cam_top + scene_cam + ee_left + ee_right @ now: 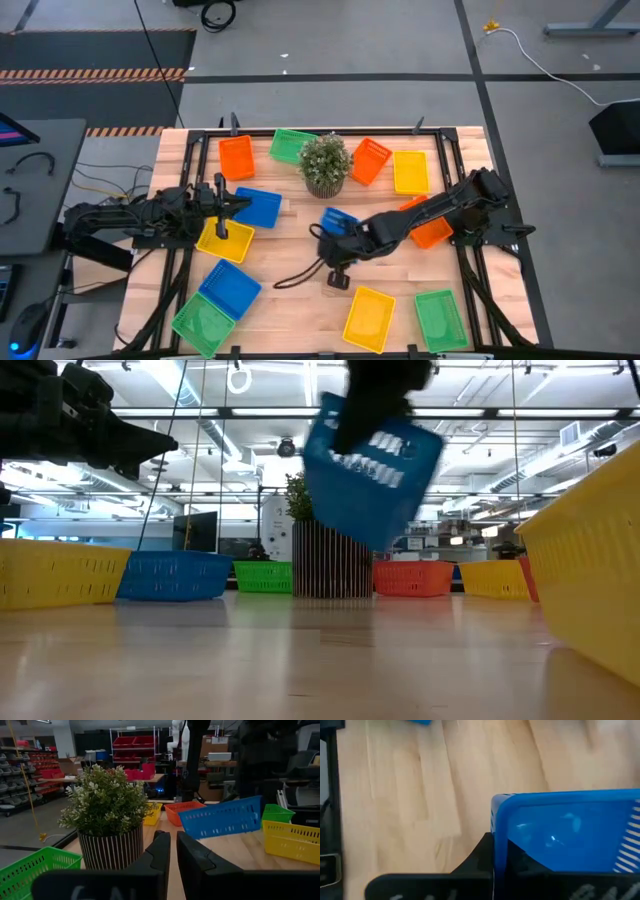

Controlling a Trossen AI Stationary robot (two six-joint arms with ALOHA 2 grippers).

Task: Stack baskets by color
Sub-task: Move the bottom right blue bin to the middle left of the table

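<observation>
My right gripper (335, 235) is near the table's middle, shut on a blue basket (370, 470) that hangs tilted in the air in front of the potted plant (325, 163). The same basket shows in the left wrist view (222, 817) and the right wrist view (570, 830). My left gripper (172, 855) waits at the table's left, pointing level toward the plant, with its fingers almost together and nothing between them. It hovers over a yellow basket (225, 240) beside another blue basket (258, 207). Other baskets lie flat on the table. My right gripper holds the blue basket by one side wall's rim (496, 820), near a corner. One finger (482, 857) is outside the wall and the other seems to be inside the basket. The fingers slant down from the table's right. The basket is lifted clear and tilted.
Around the table lie orange baskets (236, 157) (370, 160) (430, 228), green ones (293, 146) (203, 322) (441, 320), yellow ones (410, 172) (369, 318) and blue ones (230, 288). A dark cable (300, 275) loops in the air from the right gripper.
</observation>
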